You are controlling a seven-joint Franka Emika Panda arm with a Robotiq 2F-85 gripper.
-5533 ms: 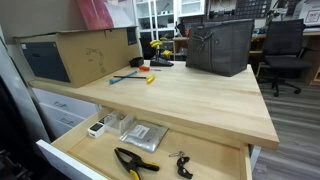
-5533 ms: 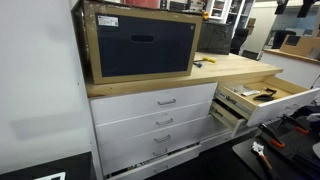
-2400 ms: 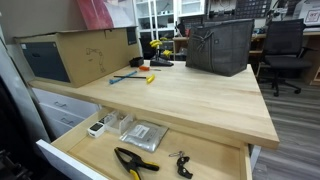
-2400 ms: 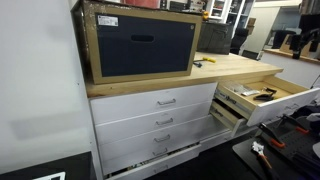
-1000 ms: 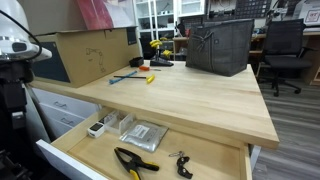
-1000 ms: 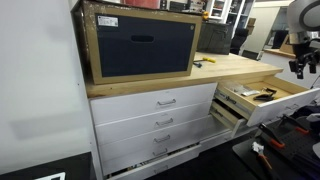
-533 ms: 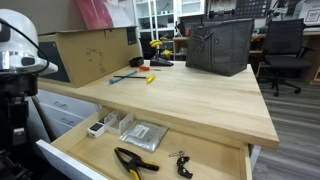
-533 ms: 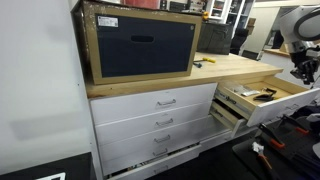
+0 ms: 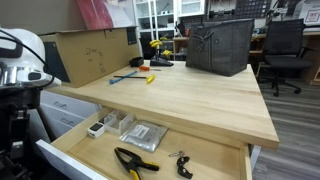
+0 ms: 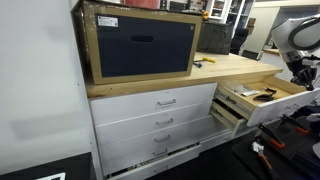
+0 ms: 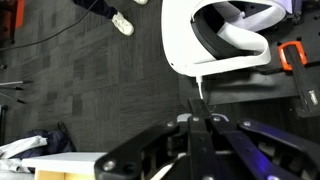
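Note:
My gripper (image 11: 200,112) is shut, its two fingers pressed together with nothing between them. In the wrist view it points down at grey carpet, just short of a white headset (image 11: 215,40) lying on a black table. My white arm (image 9: 20,60) stands at the edge of the picture beside the open top drawer (image 9: 70,160), and in an exterior view the arm (image 10: 292,38) hangs beside that drawer (image 10: 262,97) with the dark gripper (image 10: 301,72) below it. The drawer holds black-and-yellow pliers (image 9: 134,161), a plastic bag (image 9: 143,135), keys (image 9: 181,163) and a small white device (image 9: 96,128).
The wooden benchtop (image 9: 190,100) carries a cardboard box (image 9: 85,50), a black bin (image 9: 220,45) and small tools (image 9: 140,75). Lower drawers (image 10: 160,125) also stand ajar. An orange object (image 11: 290,55) lies on the black table, and a person in white shoes stands on the carpet.
My arm has come into both exterior views and moved in and lower beside the open drawer. The gripper has gone from open to shut.

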